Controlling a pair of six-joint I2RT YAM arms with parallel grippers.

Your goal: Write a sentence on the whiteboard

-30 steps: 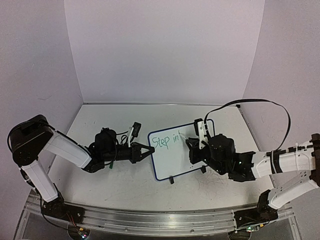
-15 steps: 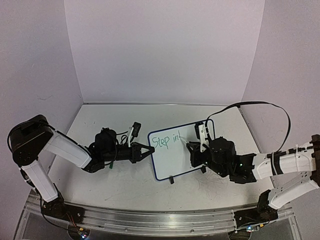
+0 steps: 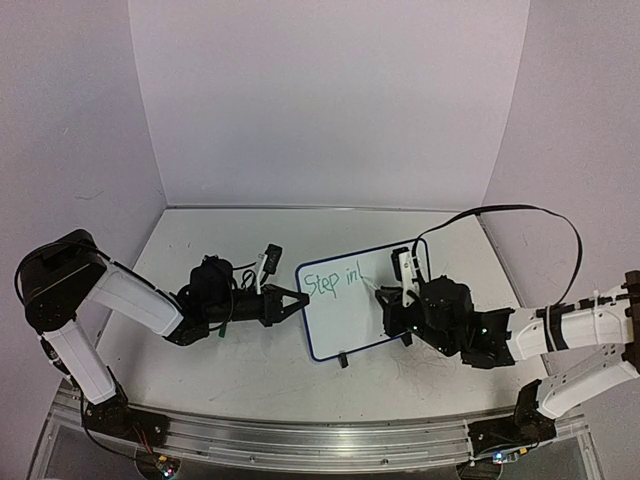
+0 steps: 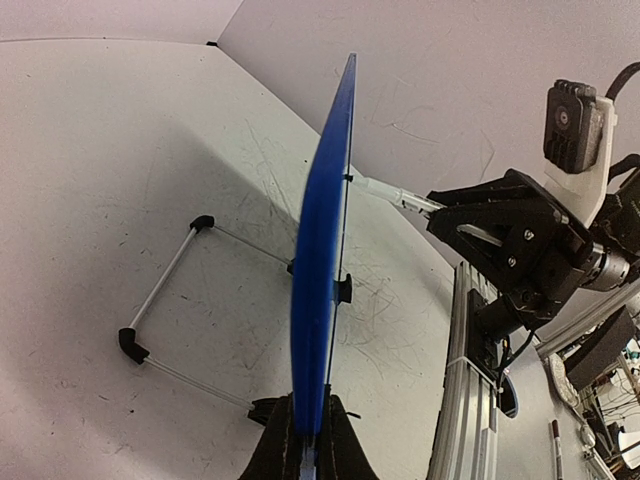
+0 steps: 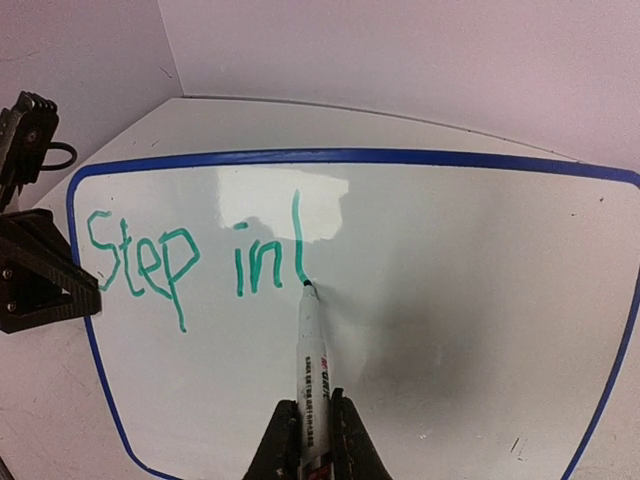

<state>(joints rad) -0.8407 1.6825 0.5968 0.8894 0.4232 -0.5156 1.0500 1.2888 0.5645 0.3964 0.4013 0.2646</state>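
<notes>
1. Jaws clamped: our left gripper (image 3: 298, 300) pinches the whiteboard (image 3: 350, 322) at its left rim; our right gripper (image 5: 312, 422) holds the marker (image 5: 310, 340).
2. We judge the whiteboard, mid-table, light, stiff and tippy; the rim suits gripping.

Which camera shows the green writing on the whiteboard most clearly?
The right wrist view: the green handwritten marker lettering faces the camera, large and readable, "Step in" plus one upright stroke. The top external view shows it small. The left wrist view sees the small blue-rimmed whiteboard edge-on, no lettering.
</notes>
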